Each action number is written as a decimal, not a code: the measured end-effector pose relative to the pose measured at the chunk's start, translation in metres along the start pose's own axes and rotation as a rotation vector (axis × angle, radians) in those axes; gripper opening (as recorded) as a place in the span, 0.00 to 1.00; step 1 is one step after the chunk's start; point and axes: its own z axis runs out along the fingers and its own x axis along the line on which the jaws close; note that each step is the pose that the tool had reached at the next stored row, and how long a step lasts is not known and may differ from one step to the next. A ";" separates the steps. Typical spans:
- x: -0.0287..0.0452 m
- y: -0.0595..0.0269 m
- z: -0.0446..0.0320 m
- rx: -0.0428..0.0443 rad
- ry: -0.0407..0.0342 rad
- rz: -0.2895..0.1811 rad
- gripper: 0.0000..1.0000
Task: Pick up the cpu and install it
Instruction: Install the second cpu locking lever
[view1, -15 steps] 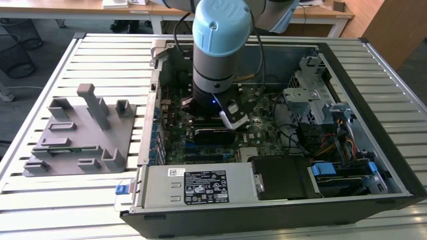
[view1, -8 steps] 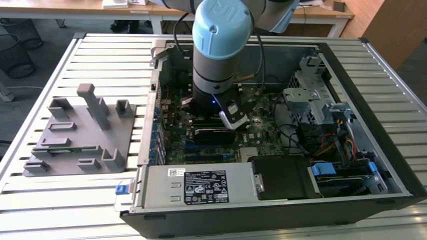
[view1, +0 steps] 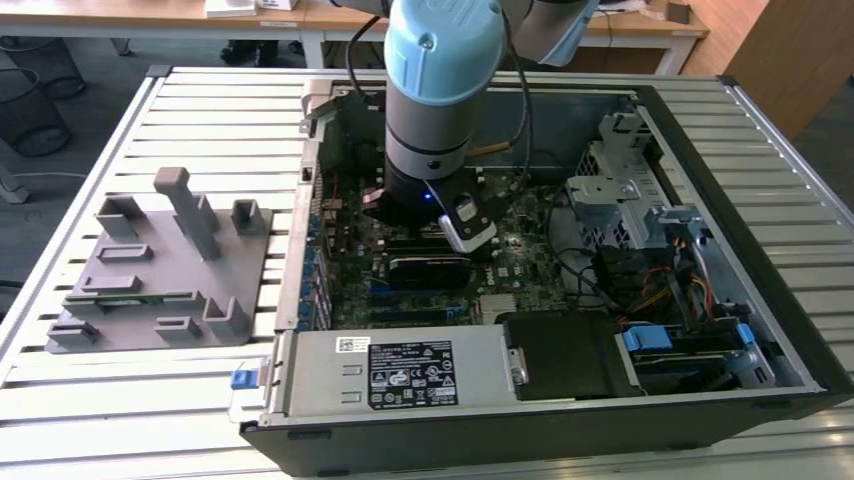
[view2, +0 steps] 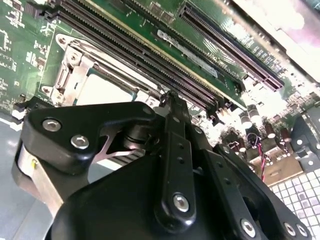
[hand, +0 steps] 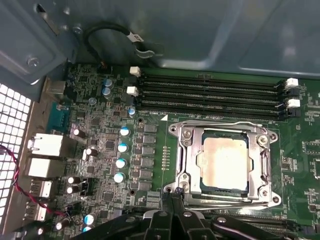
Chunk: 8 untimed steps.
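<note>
Inside the open computer case (view1: 747, 150), my arm hangs over the motherboard (hand: 100, 150) with my claw (hand: 172, 197) low above the board. In the first wrist view the cpu (hand: 223, 161) sits flat in its socket, framed by the silvery retention bracket (hand: 186, 160), its pale metal top facing up. It lies just ahead of my fingertips, across the bracket's near rail, with the rows of memory slots (hand: 210, 95) beyond it. The chip is square, so no long axis favours one approach. My fingers meet at a narrow point with no gap showing between the tips and nothing held between them. In the second wrist view my own black linkage covers most of the socket, leaving a pale corner of the cpu (view2: 102, 90) showing. On the exterior view's left, the grey fixture block (view1: 160, 270) stands outside the case on the slatted table (view1: 80, 400).
</note>
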 end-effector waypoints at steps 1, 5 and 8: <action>0.0000 0.0000 0.0001 0.0012 0.0000 0.000 0.11; 0.0001 -0.0020 -0.0006 0.0024 0.0008 0.000 0.11; 0.0002 -0.0048 -0.0012 0.0023 0.0013 0.000 0.11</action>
